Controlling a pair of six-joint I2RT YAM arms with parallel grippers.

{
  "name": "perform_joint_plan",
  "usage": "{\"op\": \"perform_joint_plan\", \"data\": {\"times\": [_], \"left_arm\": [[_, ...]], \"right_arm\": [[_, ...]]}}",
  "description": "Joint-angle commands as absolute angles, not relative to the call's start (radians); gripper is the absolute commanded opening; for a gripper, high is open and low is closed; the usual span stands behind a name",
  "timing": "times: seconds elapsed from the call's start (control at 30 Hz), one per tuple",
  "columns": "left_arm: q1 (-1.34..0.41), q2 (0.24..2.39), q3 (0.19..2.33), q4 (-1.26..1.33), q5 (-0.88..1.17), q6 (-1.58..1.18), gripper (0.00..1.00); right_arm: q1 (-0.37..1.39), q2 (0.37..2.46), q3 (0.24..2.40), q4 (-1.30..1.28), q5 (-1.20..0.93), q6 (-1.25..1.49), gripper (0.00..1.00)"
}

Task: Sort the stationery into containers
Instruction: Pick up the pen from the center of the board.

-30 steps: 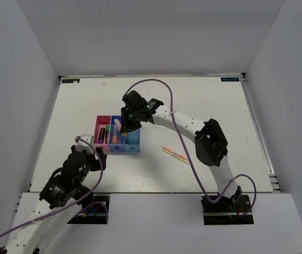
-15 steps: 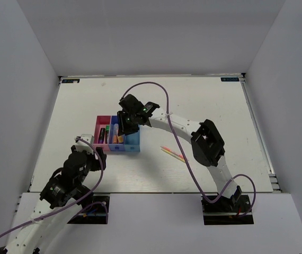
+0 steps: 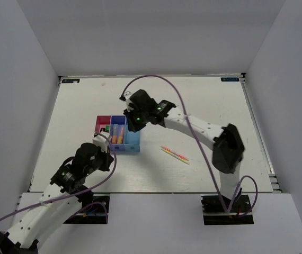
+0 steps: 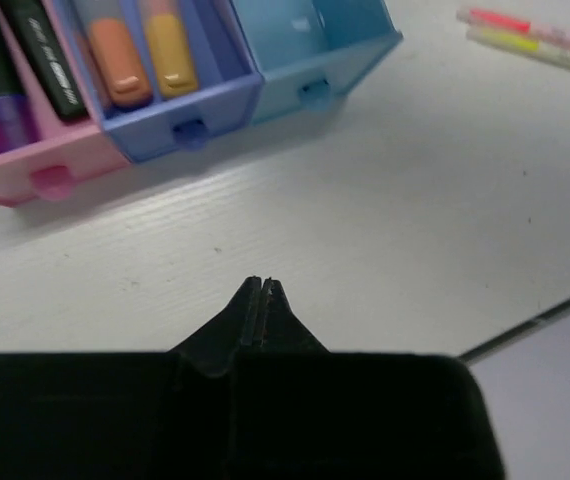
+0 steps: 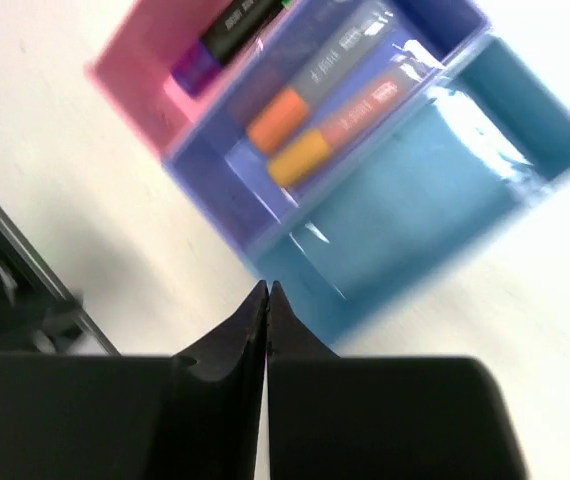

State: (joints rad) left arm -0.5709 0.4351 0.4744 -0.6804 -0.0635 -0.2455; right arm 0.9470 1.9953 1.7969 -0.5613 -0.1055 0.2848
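The containers are three joined bins: pink (image 3: 102, 127), dark blue (image 3: 118, 132) and light blue (image 3: 133, 138). An orange and a yellow highlighter lie in the dark blue bin (image 4: 190, 115), and black markers (image 4: 50, 60) lie in the pink bin (image 4: 55, 165). The light blue bin (image 5: 425, 200) looks empty. Two thin pens, pink and yellow (image 3: 175, 154), lie on the table to the right of the bins. My right gripper (image 5: 266, 288) hovers shut and empty over the bins (image 3: 135, 121). My left gripper (image 4: 263, 283) is shut and empty, low over the table just in front of the bins (image 3: 106, 156).
White side walls and a back wall enclose the white table (image 3: 204, 106). The table's near edge (image 4: 535, 320) runs close behind my left gripper. The right arm's purple cable (image 3: 151, 79) loops above the bins.
The yellow highlighter that my right gripper held upright now lies in the dark blue bin; that gripper has drawn back and shut. My left arm has moved to the right along the front of the bins and shut.
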Motion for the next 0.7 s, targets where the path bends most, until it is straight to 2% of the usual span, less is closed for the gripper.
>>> {"op": "perform_joint_plan", "data": {"times": [0.0, 0.03, 0.07, 0.1, 0.13, 0.17, 0.27, 0.33, 0.53, 0.63, 0.67], "left_arm": [[-0.568, 0.505, 0.560, -0.655, 0.066, -0.250, 0.00], [-0.568, 0.511, 0.566, -0.664, 0.057, -0.235, 0.07], [-0.569, 0.505, 0.569, -0.667, 0.055, -0.227, 0.16], [-0.568, 0.499, 0.571, -0.672, 0.045, -0.221, 0.28], [-0.569, 0.471, 0.566, -0.683, 0.034, -0.207, 0.47], [-0.569, 0.459, 0.554, -0.683, 0.032, -0.204, 0.54], [-0.571, 0.408, 0.502, -0.670, 0.038, -0.212, 0.60], [-0.569, 0.399, 0.473, -0.654, 0.052, -0.221, 0.60], [-0.568, 0.390, 0.483, -0.670, 0.057, -0.219, 0.61], [-0.568, 0.376, 0.479, -0.676, 0.043, -0.221, 0.61], [-0.569, 0.373, 0.480, -0.676, 0.041, -0.222, 0.61]], "right_arm": [[0.896, 1.754, 1.588, -0.505, -0.104, 0.013, 0.00], [0.882, 1.721, 1.535, -0.489, -0.129, -0.052, 0.03], [0.849, 1.659, 1.493, -0.485, -0.136, -0.070, 0.18], [0.838, 1.617, 1.392, -0.508, -0.137, -0.134, 0.39], [0.822, 1.579, 1.366, -0.523, -0.130, -0.179, 0.43], [0.801, 1.565, 1.320, -0.550, -0.109, -0.190, 0.43], [0.769, 1.508, 1.188, -0.552, -0.080, -0.281, 0.16], [0.762, 1.502, 1.131, -0.545, -0.066, -0.325, 0.09], [0.770, 1.595, 1.120, -0.577, -0.064, -0.337, 0.13], [0.769, 1.624, 1.117, -0.563, -0.040, -0.331, 0.16], [0.769, 1.643, 1.117, -0.558, -0.037, -0.328, 0.20]]}}
